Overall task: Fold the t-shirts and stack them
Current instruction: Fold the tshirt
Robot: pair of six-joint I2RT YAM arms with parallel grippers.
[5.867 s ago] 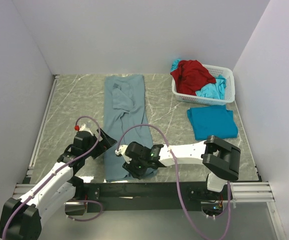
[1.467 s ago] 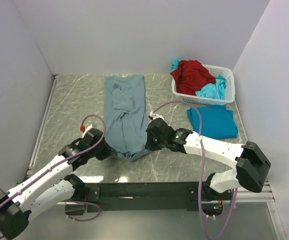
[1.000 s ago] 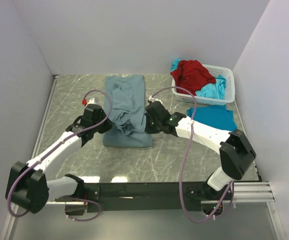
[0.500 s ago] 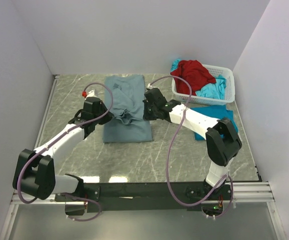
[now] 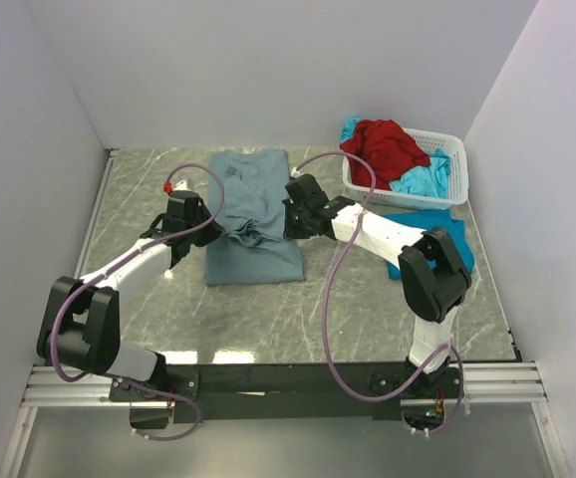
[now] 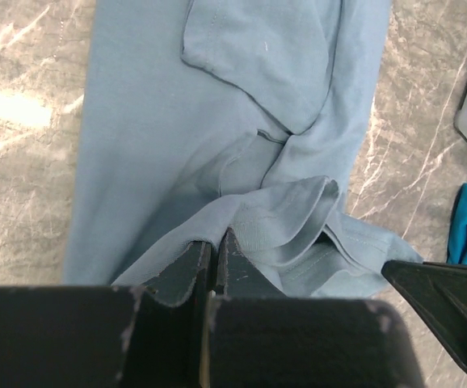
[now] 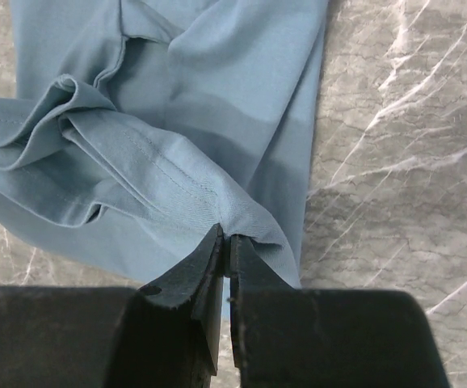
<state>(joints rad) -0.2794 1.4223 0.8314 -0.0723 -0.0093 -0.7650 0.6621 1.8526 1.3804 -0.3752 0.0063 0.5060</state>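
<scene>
The grey-blue t-shirt [image 5: 253, 214] lies lengthwise on the marble table, its near hem lifted and carried over its middle in a loose fold [image 6: 298, 226]. My left gripper [image 5: 211, 234] is shut on the hem's left corner [image 6: 214, 239]. My right gripper [image 5: 288, 221] is shut on the hem's right corner [image 7: 225, 234]. A folded turquoise t-shirt [image 5: 423, 234] lies flat on the table to the right. A red t-shirt [image 5: 381, 149] and another turquoise one [image 5: 426, 179] are heaped in the basket.
The white lattice basket [image 5: 454, 184] stands at the back right, just beyond the folded turquoise shirt. Grey walls close the table in on three sides. Both arms reach far across the table toward its middle.
Both grippers have carried the shirt's near hem away from the front edge toward the back, doubling the lower half over. In the last half second they hardly moved.
</scene>
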